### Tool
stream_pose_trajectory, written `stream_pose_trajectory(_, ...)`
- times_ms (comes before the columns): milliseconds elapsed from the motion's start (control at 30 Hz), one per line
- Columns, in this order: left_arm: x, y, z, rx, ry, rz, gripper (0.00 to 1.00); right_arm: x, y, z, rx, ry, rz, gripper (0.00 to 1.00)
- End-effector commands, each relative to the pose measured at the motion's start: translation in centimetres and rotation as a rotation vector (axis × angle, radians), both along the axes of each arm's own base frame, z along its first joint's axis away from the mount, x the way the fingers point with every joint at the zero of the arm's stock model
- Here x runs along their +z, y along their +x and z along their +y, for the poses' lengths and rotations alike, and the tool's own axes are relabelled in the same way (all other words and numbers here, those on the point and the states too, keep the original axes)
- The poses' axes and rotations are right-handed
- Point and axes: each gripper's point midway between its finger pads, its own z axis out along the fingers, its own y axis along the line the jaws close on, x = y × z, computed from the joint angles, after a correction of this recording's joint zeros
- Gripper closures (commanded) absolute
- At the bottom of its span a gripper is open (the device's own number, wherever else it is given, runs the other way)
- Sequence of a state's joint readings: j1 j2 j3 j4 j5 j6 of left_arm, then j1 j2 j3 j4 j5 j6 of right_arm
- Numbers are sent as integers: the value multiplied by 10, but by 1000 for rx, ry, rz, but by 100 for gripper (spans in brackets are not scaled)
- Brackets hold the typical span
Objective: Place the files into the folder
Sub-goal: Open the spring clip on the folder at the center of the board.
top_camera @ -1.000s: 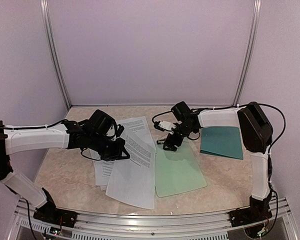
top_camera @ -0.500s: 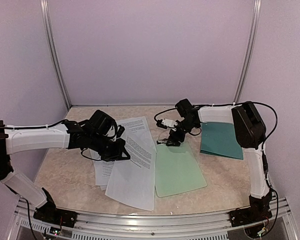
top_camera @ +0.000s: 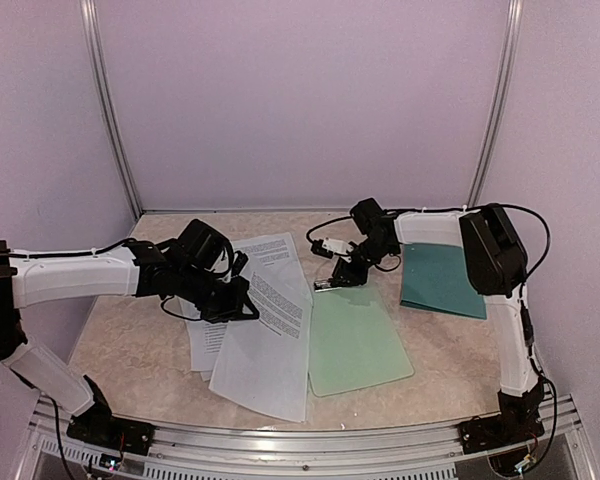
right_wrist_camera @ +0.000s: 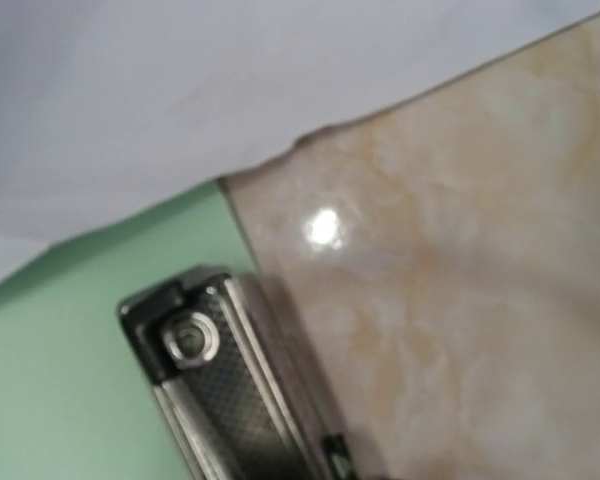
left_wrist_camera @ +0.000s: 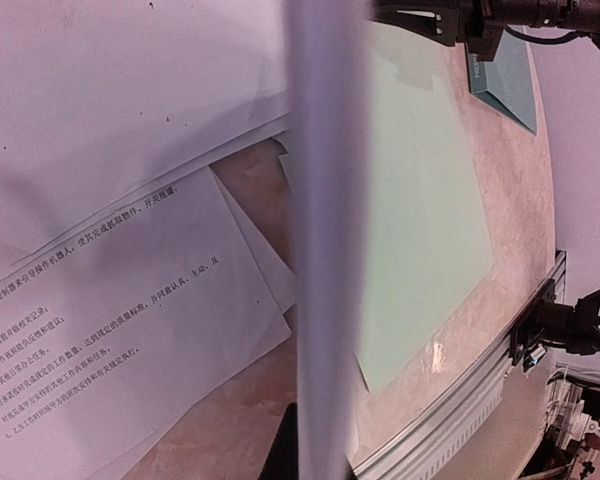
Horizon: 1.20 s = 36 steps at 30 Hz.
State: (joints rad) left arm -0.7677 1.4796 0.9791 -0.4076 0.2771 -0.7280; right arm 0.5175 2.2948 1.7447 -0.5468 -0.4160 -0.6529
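Several files point(top_camera: 280, 265) lie fanned and overlapping on the left half of the table point(top_camera: 130, 350), right beside a pale green clipboard point(top_camera: 365, 345). The left gripper point(top_camera: 242, 308) is pinched together on one sheet of them. In its wrist view that sheet runs edge-on up the middle, with printed pages lying flat below it. The right gripper point(top_camera: 332, 283) sits at the clipboard's silver clip point(right_wrist_camera: 230, 385), at the board's far end. Its fingers do not show in its own view, so I cannot tell whether they are apart or together. The folder point(top_camera: 442, 282) lies flat at the table's right, just beside the clipboard and well apart from the files, with the right forearm passing above its far edge.
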Motion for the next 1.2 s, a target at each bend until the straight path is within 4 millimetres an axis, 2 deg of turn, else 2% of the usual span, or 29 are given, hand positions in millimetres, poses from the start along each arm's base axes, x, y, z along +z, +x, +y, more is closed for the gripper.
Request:
stream_pose_trajectory(0,12,2,5,-1,-4,-8,100,-18,-12,-16,-85,-25,91,76)
stream_pose_trajectory(67,15,1,7,-9,-8,-10,100,-17,-14,-22,-147,-30,100,81)
stream_pose_trajectory(200,34,-2,8,-35,-46,-30,100,-18,-26,-39,-289,-38,128,84)
stream_pose_trajectory(400,56,-9,-3,-118,-129,-37,100,-11,-61,-45,-395,-18,162,85)
stream_pose_trajectory(600,50,-12,-17,-166,-147,8,100,-4,-80,-50,-440,-19,133,85)
stream_pose_trajectory(700,50,-13,-18,-163,-150,13,100,16,-80,-44,-434,25,115,79)
stream_pose_trajectory(800,52,-12,-18,-156,-150,9,100,39,-79,-41,-435,54,103,78)
stream_pose_trajectory(867,54,-14,-18,-159,-155,8,100,57,-74,-42,-454,63,67,74)
stream_pose_trajectory(967,57,-14,-20,-168,-164,10,100,70,-65,-45,-474,56,22,56)
stream_pose_trajectory(1067,59,-15,-22,-176,-173,13,100,61,-59,-48,-464,5,6,40)
stream_pose_trajectory(1167,60,-15,-22,-175,-172,11,100,43,-53,-49,-448,-34,-9,34)
